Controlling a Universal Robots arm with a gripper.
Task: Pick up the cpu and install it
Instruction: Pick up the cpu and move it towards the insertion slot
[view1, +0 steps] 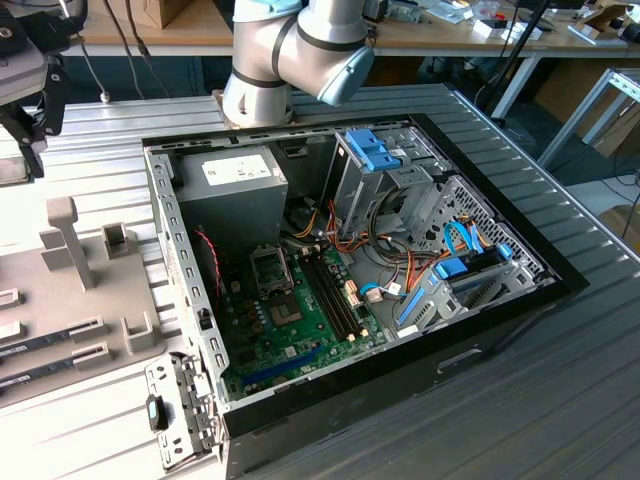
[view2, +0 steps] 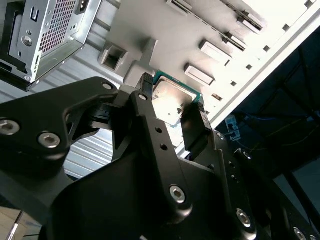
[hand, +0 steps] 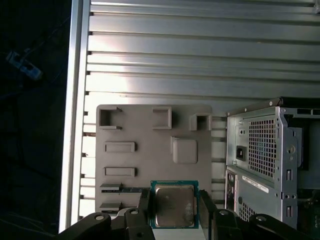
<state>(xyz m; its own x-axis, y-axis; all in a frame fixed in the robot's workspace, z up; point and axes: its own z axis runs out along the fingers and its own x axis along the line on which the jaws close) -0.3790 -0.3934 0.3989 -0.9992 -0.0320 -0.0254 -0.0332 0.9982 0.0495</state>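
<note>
Apparently, the black gripper (hand: 175, 212) pinches the small flat square cpu (hand: 174, 202), silvery metal with a green rim, by two opposite edges above the grey plastic fixture plate (hand: 145, 130), probably to keep it level.

Exterior view: flat, even, cool light, no hard shadows on the ribbed surface (view1: 560, 400). Inside of the computer case (view1: 500, 325) is dimmer, shaded along its walls. Second wrist view: grey tray (view2: 165, 25) blown out to white at its far end. Pincer (view2: 172, 97) body near-black against it, little detail. cpu (hand: 174, 206) lid mirrors a soft glare in both wrist views. First wrist view: bright glare band across the surface ribs, area past the surface edge almost black.
</note>
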